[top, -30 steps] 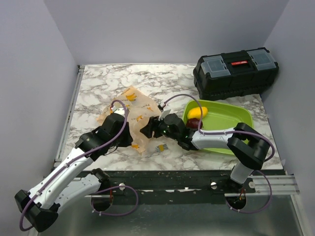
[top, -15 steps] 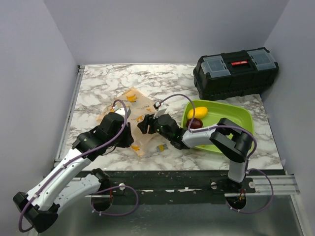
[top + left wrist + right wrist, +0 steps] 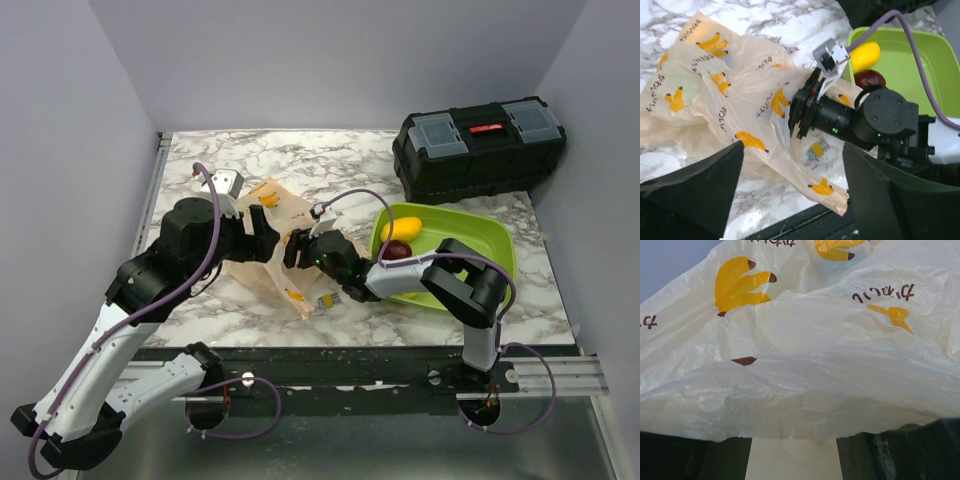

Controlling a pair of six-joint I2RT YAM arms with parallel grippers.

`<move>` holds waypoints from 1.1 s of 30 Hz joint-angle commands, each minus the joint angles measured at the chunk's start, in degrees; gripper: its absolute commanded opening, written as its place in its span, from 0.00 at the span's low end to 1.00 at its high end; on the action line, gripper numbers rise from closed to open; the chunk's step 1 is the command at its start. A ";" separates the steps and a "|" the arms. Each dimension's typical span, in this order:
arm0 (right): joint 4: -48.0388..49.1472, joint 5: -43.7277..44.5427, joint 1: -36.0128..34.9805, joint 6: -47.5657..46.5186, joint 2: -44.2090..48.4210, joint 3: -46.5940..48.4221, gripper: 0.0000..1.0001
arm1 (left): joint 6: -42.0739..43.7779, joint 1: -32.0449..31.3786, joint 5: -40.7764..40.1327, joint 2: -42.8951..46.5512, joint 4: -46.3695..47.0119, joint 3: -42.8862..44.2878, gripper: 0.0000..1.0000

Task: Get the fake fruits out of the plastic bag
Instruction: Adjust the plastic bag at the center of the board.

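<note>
Left wrist view: one plastic bag (image 3: 730,95), thin, crinkled, translucent peach with yellow banana prints and brown lettering, lies rumpled on the marble table (image 3: 770,15) between both arms. The lime-green tray (image 3: 920,65) holds one yellow oval fake fruit (image 3: 865,55) beside one dark red-purple fake fruit (image 3: 869,80). The left gripper (image 3: 792,147) hangs spread wide above the bag. The right gripper (image 3: 799,112), fingers apart, presses into its film. One yellow-and-grey clip (image 3: 816,151) lies at the bag's edge.

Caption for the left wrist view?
Right gripper at the banana-print plastic bag; yellow fruit and dark fruit in the tray.
</note>
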State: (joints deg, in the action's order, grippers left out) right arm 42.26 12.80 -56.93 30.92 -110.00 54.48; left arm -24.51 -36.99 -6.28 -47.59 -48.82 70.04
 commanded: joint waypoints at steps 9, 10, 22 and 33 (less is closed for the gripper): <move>-2.03 -2.67 -0.20 2.92 3.53 -1.71 0.61 | -14.30 0.52 7.55 1.29 0.06 -15.07 0.99; -2.00 -2.60 -0.25 2.94 3.72 -1.87 0.61 | -15.17 0.57 9.90 1.53 1.98 -16.67 0.99; -3.97 0.20 -0.25 0.11 5.88 -3.10 0.62 | -12.71 0.16 -0.33 -4.47 0.91 -19.29 0.30; -10.61 22.86 0.77 -7.28 4.16 2.89 0.64 | 0.26 0.11 -9.40 -2.98 -7.98 -7.81 0.00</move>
State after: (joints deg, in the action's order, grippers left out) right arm 34.46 23.75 -56.90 27.07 -105.73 53.84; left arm -30.92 -36.62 -8.97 -52.58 -51.51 57.63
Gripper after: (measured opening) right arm 0.635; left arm 0.003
